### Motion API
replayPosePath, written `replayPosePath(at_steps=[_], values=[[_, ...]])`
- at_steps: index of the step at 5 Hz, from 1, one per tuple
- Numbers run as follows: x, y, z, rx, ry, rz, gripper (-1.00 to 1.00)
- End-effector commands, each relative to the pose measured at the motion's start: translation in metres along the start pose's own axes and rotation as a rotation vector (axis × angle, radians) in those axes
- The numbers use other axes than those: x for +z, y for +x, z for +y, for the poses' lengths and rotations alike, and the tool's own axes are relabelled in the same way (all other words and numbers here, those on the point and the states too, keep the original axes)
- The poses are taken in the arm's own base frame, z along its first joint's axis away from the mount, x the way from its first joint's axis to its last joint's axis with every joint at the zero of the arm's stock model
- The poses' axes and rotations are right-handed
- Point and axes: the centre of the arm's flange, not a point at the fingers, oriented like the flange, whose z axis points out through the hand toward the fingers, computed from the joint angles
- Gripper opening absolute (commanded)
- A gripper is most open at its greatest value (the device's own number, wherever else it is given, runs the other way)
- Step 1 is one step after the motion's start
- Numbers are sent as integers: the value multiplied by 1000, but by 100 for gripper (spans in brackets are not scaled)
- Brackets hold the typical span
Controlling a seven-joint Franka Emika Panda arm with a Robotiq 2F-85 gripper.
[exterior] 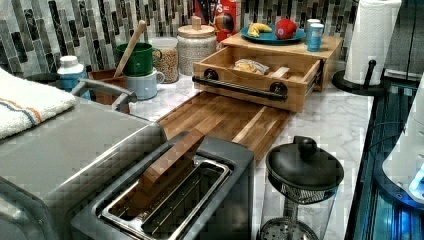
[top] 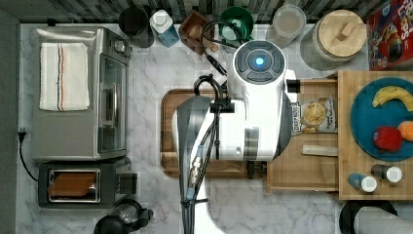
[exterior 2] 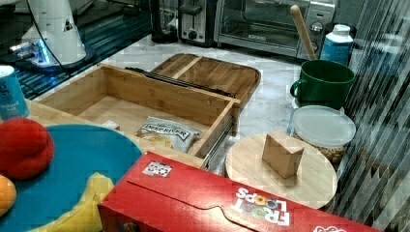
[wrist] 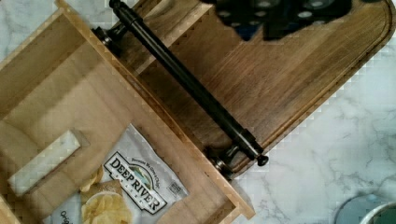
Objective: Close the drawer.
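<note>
The drawer [top: 302, 171] stands pulled out from under the pale slab [top: 347, 146], over the marble counter. Its pale-wood front [exterior: 245, 94] carries a black bar handle [wrist: 187, 84], which lies along the edge of the dark brown board [wrist: 289, 84]. Inside the drawer [exterior 2: 121, 108] lie a chip bag [wrist: 128, 184] and a small pale block [wrist: 44, 161]. My gripper [wrist: 275, 16] is a dark blurred shape hanging high over the board, just outside the handle and apart from it. In the top view my white arm [top: 248, 117] covers the board and the drawer's front.
A toaster oven [top: 80, 92] and toaster [top: 80, 185] line the top view's left. A French press [exterior: 302, 185] stands near the board. Mugs, jars and a cereal box [exterior 2: 217, 203] crowd the back wall. The slab carries a blue plate of fruit [top: 384, 119] and two small bottles.
</note>
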Motion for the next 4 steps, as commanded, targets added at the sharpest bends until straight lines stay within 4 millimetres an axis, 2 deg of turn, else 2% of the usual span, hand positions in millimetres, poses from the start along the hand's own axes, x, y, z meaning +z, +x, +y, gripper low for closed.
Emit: replayPosePath(at_steps=[1,3,4], values=[[26,-49,-43,-292,79,-13,100],[73,-71,-54,-546,119,-49,100],[94,-81,-56,-618,134,-72,-100]])
